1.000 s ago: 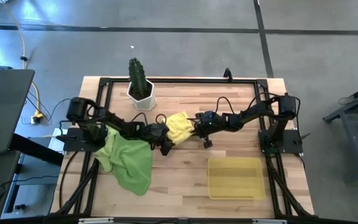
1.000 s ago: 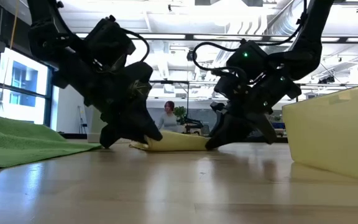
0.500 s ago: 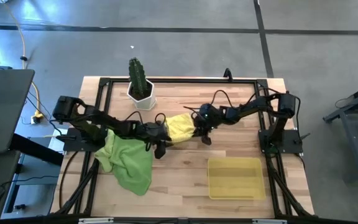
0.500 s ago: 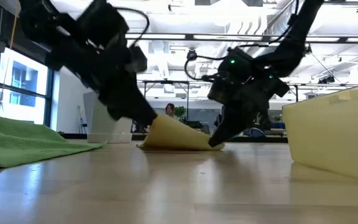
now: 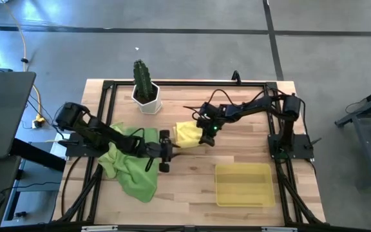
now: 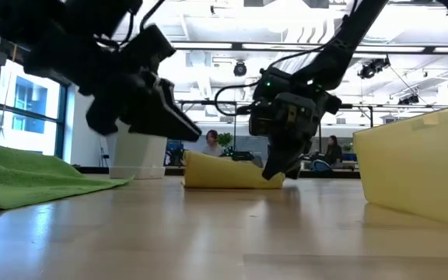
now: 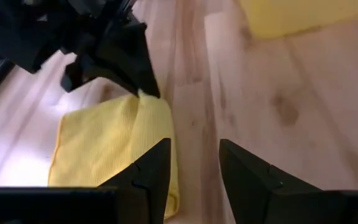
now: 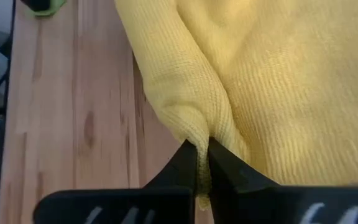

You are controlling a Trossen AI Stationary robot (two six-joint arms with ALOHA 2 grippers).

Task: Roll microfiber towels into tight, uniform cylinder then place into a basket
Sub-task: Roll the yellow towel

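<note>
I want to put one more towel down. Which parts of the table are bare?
Bare wood lies between the green towels and the basket, and behind the yellow towel right of the cactus pot. The middle is crowded by both hands.

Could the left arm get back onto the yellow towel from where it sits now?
Probably yes: the left end effector is open just off the yellow towel, bare table between.

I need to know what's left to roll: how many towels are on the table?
2 clearly: a yellow towel at table centre, pinched by the right claw, and a green towel heap toward the left. The heap may hide another.
</note>
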